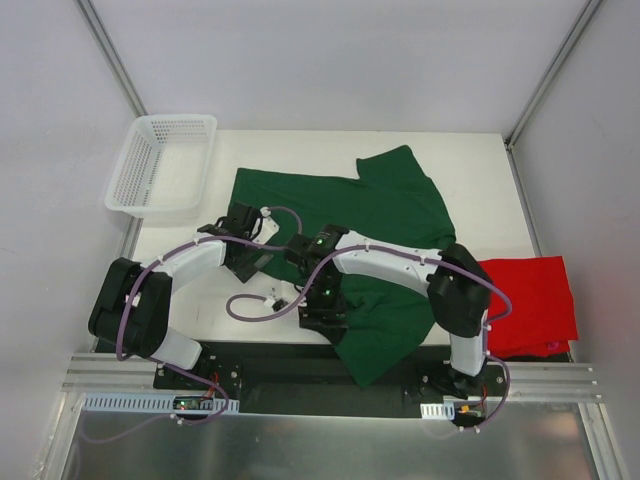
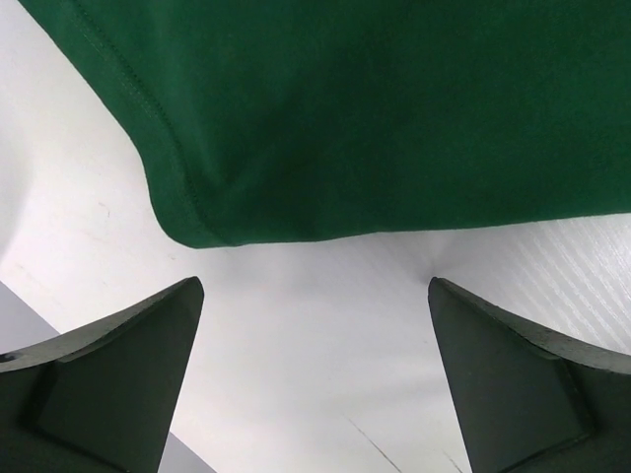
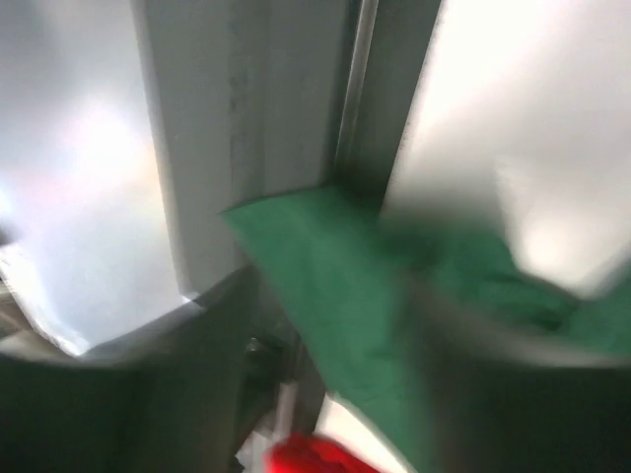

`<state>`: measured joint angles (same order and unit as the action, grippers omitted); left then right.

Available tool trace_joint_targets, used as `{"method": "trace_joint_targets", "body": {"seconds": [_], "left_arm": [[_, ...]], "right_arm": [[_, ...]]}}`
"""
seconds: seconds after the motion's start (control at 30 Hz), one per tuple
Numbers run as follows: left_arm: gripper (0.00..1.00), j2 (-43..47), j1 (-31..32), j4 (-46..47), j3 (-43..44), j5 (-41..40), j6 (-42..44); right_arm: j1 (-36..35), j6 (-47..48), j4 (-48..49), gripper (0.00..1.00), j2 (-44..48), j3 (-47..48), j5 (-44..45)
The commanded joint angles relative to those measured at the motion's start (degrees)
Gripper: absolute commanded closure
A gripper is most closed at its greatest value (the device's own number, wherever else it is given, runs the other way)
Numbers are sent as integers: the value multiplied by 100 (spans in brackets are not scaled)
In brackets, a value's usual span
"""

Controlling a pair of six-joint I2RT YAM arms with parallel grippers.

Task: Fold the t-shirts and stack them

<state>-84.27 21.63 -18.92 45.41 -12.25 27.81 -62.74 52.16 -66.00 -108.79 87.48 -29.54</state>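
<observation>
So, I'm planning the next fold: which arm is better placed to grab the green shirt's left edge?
Left, probably. The left gripper is open just short of a hem corner of the green shirt, bare table between them. The right gripper sits by the shirt's near side, away from that edge.

Motion blur is smearing the green shirt across the right wrist view; the red shirt is running off its bottom edge. Overhead, the right arm is covering the green shirt's middle.
</observation>
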Motion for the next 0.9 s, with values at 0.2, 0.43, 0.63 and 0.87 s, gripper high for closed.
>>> {"method": "trace_joint_targets", "body": {"seconds": [0.2,0.43,0.63,0.87], "left_arm": [[1,-45,-36,-121,126,100,14],[1,-195,-53,185,460,22,4],[1,-353,-395,432,1092,284,286],[1,-1019,-528,1047,1944,293,628]], "right_arm": [[946,-232,288,4,1008,-547,526],[2853,-584,1983,4,1774,-1365,2294],[4313,-654,2653,4,1397,-1366,2558],[4946,-707,3294,4,1027,-1287,3296]]}}
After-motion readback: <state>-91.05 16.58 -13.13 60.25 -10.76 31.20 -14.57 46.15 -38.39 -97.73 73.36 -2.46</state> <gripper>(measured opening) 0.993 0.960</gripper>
